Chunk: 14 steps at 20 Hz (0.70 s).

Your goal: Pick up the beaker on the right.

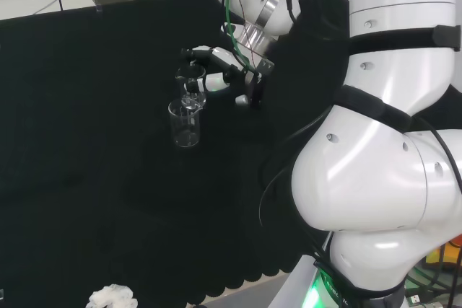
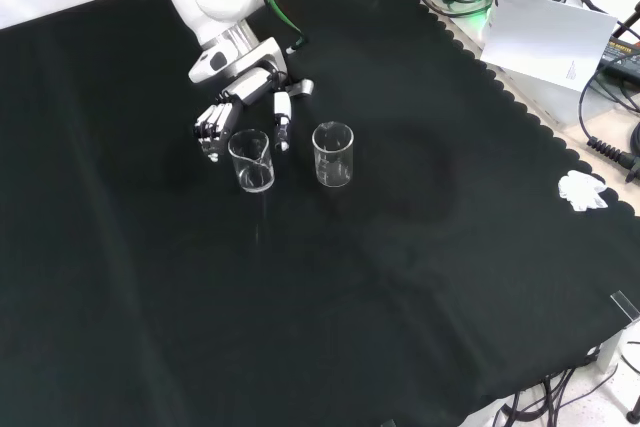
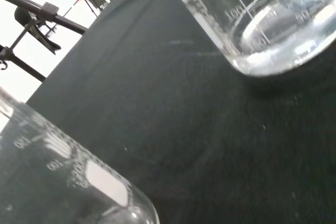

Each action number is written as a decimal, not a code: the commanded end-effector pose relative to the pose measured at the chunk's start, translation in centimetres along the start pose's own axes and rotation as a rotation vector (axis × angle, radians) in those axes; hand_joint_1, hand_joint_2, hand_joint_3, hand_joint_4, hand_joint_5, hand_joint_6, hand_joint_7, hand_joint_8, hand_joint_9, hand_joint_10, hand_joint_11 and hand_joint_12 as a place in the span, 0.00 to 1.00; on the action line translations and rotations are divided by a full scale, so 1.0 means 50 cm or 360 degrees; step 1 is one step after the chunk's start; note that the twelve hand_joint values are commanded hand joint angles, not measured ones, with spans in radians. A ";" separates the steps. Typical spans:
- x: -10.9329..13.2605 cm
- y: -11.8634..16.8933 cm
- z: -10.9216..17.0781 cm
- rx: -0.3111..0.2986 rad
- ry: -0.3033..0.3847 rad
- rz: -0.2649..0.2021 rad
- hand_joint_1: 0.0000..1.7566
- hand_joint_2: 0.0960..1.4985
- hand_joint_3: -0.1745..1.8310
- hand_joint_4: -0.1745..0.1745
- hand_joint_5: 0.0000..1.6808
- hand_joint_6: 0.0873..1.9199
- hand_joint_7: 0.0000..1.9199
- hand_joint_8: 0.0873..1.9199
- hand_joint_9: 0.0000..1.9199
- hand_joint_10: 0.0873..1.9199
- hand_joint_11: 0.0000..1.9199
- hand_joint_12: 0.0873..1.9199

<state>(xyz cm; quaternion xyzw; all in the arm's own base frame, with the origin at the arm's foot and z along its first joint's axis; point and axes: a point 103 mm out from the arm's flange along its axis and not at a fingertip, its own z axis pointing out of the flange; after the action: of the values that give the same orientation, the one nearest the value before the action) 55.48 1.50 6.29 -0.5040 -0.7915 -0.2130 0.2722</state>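
Two clear glass beakers stand on the black cloth. In the front view the left beaker (image 2: 250, 160) sits between the fingers (image 2: 210, 127) and the thumb (image 2: 283, 129) of the hand (image 2: 250, 87), which reaches down from the top. Its fingers are spread either side of the glass, and I cannot tell if they touch it. The right beaker (image 2: 333, 154) stands free beside it. In the head view the hand (image 1: 238, 81) straddles the farther beaker (image 1: 190, 81), while the nearer beaker (image 1: 185, 124) stands apart. The wrist view has one beaker base (image 3: 268, 30) and another beaker wall (image 3: 58, 171) close up.
The arm's white links (image 1: 382, 142) stand at the head view's right. A crumpled white wipe (image 2: 582, 190) lies near the cloth's scalloped right edge in the front view. A white sheet (image 2: 550, 42) and cables lie beyond that edge.
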 end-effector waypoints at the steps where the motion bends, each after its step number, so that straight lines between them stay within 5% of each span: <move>1: 0.003 0.002 -0.009 0.0032 0.0015 -0.0030 0.49 0.54 0.00 0.33 0.24 0.00 0.12 0.32 0.22 0.30 0.04 0.71; 9: -0.018 -0.003 0.010 0.0154 0.0113 0.0018 0.48 0.54 0.00 0.34 0.24 0.00 0.13 0.33 0.24 0.30 0.04 0.71; 14: -0.030 -0.008 0.005 0.0073 0.0228 0.0040 0.49 0.54 0.00 0.36 0.20 0.00 0.10 0.32 0.22 0.29 0.02 0.71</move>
<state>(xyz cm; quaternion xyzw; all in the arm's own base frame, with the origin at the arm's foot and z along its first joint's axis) 55.85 1.10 5.48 -0.4877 -0.7858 -0.2044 0.3207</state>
